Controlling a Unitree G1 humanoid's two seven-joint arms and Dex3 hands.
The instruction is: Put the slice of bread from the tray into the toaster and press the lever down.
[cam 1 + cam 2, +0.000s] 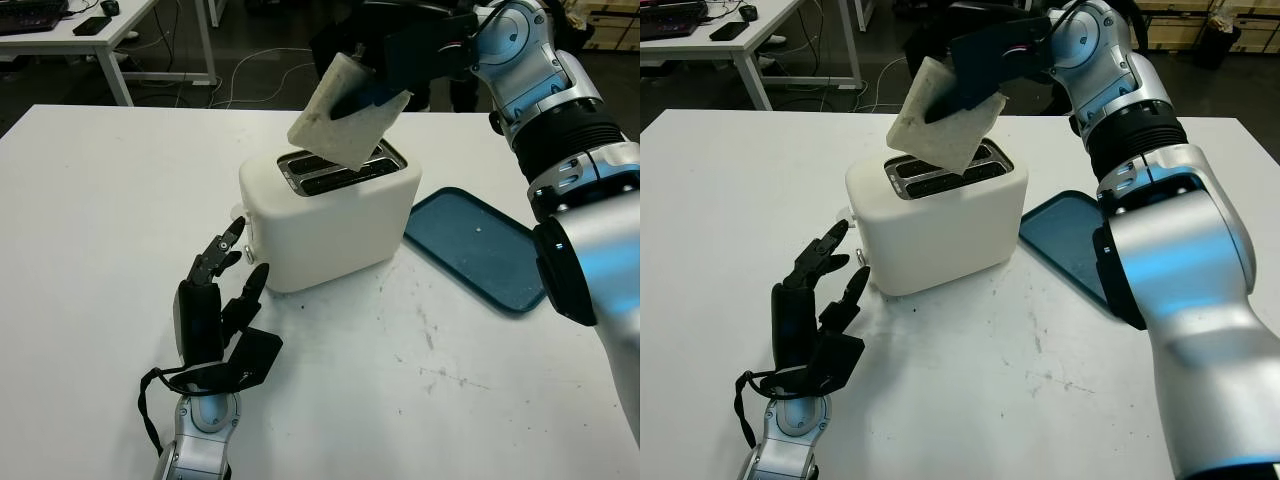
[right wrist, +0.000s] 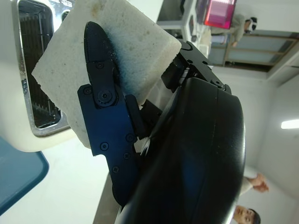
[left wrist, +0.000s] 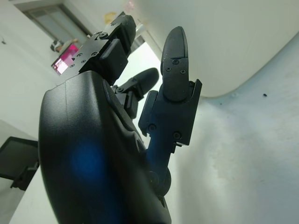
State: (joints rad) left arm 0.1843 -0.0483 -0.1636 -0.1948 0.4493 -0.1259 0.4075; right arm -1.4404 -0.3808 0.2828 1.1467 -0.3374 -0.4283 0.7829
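Currently, the slice of bread point(image 1: 345, 112) is held tilted above the toaster point(image 1: 330, 215), its lower corner just over the slots point(image 1: 340, 170) and not yet inside. The right hand point(image 1: 385, 75) grips it, one finger point(image 2: 105, 107) pressed across the near face and the others behind, which keeps the lower edge free to enter a slot. In my judgement the slice must be turned upright and aligned with a slot before lowering. Below the right arm, just to the right of the toaster, the blue tray point(image 1: 480, 250) lies bare on the table point(image 1: 100, 200). The left hand point(image 1: 215, 300) is open, holding nothing, its fingertips close beside the toaster's end wall, probably staged for the lever.
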